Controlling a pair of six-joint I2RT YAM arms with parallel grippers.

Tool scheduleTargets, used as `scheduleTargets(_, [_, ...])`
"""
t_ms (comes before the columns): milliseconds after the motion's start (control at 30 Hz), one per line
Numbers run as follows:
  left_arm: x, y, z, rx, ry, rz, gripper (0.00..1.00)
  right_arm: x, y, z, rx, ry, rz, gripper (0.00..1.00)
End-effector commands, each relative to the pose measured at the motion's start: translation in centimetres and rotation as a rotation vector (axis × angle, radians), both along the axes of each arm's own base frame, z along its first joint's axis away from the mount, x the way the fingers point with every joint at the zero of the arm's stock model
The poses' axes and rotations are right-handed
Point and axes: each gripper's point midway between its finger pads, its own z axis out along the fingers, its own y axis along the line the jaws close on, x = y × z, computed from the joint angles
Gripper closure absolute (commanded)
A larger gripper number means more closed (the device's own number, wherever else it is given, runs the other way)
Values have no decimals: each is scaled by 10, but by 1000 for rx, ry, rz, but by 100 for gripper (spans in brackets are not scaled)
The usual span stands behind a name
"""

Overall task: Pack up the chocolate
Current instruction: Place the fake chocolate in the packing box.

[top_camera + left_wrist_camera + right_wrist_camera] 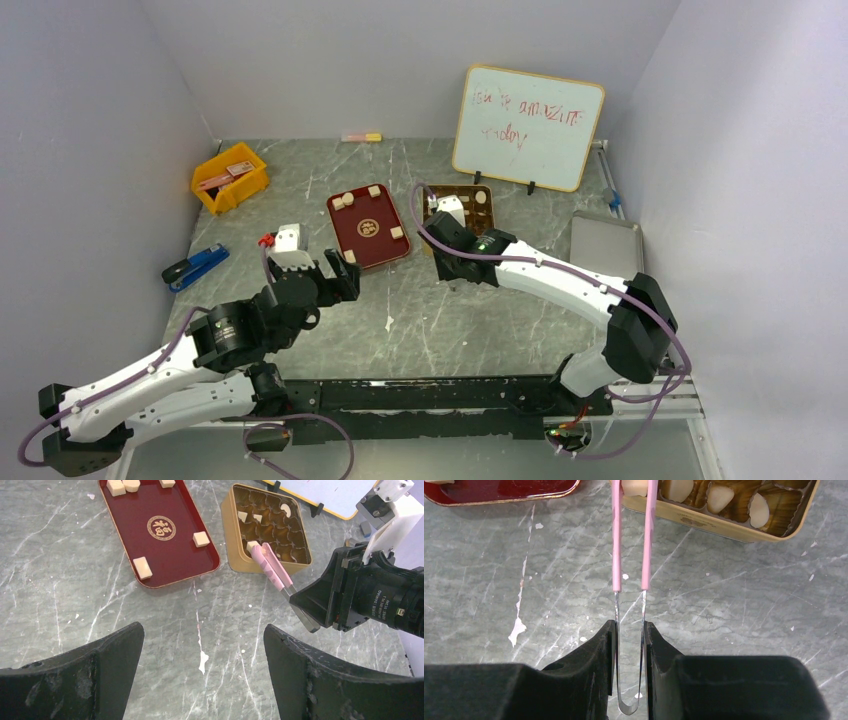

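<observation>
I'm pinching the tweezers [616, 540] in my part-closed right gripper [630, 630], lowering one chocolate [634, 486] into the gold tin [231, 540] beside six packed, five waiting on the red tray [165, 555], left gripper [202, 635] idling wide open and empty.

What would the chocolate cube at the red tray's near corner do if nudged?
Probably slide, not roll: the chocolate cube sits on a flat face and the red tray looks glossy. Being small, it is likely light and could skid to the raised rim. Between the thin tweezers it might twist or slip.
</observation>
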Motion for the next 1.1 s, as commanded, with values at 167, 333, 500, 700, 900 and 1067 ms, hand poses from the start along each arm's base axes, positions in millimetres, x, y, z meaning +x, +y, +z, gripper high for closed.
scheduleTargets(167, [0, -3, 4, -31, -5, -1, 6, 6, 5, 7, 39, -38, -20, 82])
scheduleTargets(333, [0, -4, 3, -31, -2, -3, 6, 5, 4, 6, 38, -38, -21, 81])
scheduleTargets(500, [0, -5, 2, -29, 1, -4, 6, 5, 4, 6, 37, -38, -21, 80])
scheduleTargets(700, [0, -5, 2, -29, 2, -3, 6, 6, 4, 5, 33, -41, -22, 77])
scheduleTargets(900, [0, -5, 1, -30, 3, -2, 6, 6, 4, 6, 38, -42, -24, 76])
scheduleTargets(1067, [0, -6, 1, -31, 3, -4, 6, 6, 4, 7, 41, -45, -24, 76])
